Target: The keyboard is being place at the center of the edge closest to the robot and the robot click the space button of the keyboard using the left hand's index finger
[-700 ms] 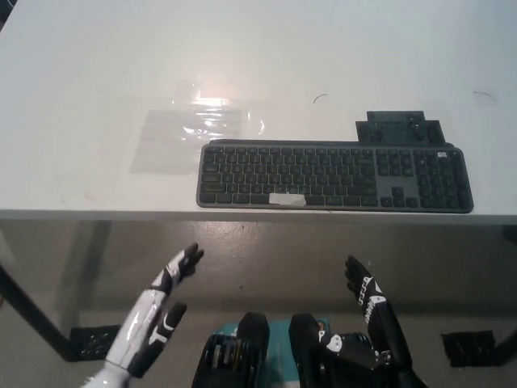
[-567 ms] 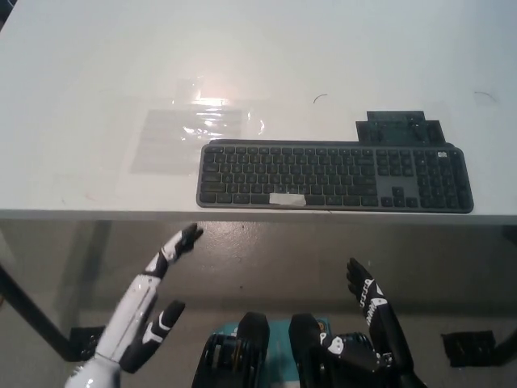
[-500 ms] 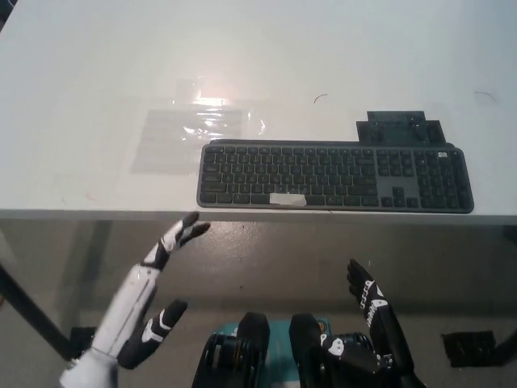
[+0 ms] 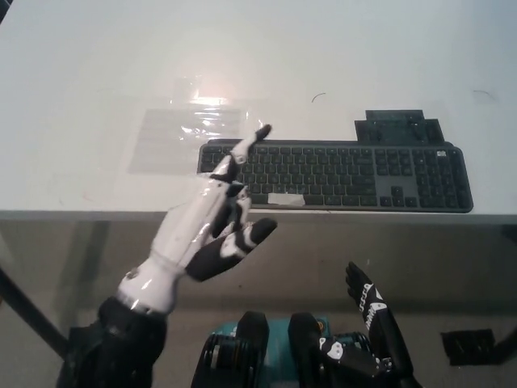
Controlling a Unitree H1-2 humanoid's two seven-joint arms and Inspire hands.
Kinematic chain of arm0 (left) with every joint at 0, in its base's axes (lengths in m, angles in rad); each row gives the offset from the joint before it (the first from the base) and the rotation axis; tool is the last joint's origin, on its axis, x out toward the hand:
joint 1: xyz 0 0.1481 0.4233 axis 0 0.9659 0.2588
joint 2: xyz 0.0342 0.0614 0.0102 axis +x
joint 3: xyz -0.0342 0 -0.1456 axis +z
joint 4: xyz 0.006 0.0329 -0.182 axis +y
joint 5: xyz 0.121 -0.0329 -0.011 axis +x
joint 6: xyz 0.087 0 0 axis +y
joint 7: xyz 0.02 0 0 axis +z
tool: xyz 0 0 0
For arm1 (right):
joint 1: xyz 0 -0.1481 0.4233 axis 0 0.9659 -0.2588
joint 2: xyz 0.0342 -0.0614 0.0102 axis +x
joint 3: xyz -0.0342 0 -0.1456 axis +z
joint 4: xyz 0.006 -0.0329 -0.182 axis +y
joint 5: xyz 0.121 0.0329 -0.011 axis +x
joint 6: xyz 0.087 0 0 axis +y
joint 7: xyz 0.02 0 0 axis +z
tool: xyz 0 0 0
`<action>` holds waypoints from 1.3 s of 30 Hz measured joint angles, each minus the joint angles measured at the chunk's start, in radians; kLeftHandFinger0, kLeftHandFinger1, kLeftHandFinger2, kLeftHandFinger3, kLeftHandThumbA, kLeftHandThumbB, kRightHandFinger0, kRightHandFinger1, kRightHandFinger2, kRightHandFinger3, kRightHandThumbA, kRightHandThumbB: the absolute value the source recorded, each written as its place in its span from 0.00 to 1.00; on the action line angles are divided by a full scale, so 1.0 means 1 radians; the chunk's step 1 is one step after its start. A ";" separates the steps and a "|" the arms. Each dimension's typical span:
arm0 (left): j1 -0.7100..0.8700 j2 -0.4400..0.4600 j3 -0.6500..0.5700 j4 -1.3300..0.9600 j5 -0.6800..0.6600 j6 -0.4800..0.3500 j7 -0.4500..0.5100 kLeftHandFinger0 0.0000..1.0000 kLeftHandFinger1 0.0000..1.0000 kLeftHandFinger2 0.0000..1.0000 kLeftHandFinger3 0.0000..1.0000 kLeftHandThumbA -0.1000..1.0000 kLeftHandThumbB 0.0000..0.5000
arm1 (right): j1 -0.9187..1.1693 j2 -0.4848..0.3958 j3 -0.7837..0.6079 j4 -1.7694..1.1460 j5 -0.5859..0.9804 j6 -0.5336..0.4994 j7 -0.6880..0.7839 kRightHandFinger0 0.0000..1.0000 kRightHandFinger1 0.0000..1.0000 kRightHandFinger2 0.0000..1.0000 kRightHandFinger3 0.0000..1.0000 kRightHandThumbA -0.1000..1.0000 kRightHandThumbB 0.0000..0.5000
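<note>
White table [image 4: 81, 65], dark keyboard [image 4: 363, 174] along its near edge, clear film patch [image 4: 190, 129] just behind-left.

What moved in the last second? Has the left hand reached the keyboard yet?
The left hand rose from below the table edge, forward and to the right. It is now over the left end of the keyboard, pointing beyond the space bar; it is not touching it. Nothing was grasped. The keyboard and the low right hand stayed put.
</note>
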 measured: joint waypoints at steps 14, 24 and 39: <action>-0.070 -0.005 -0.054 0.294 0.083 0.044 0.002 0.00 0.05 0.17 1.00 1.00 0.58 | -0.002 0.000 0.001 -0.008 0.000 -0.009 0.001 1.00 1.00 1.00 1.00 1.00 0.85; -0.099 0.002 -0.055 0.477 0.097 0.044 0.016 0.00 0.15 0.27 1.00 1.00 0.58 | -0.008 0.000 0.001 -0.007 0.004 -0.012 0.003 1.00 1.00 1.00 1.00 1.00 0.79; -0.165 0.014 -0.057 0.687 0.100 0.023 0.058 0.07 0.25 0.38 1.00 1.00 0.58 | -0.024 -0.001 0.002 -0.003 0.005 -0.013 0.004 1.00 1.00 1.00 1.00 1.00 0.80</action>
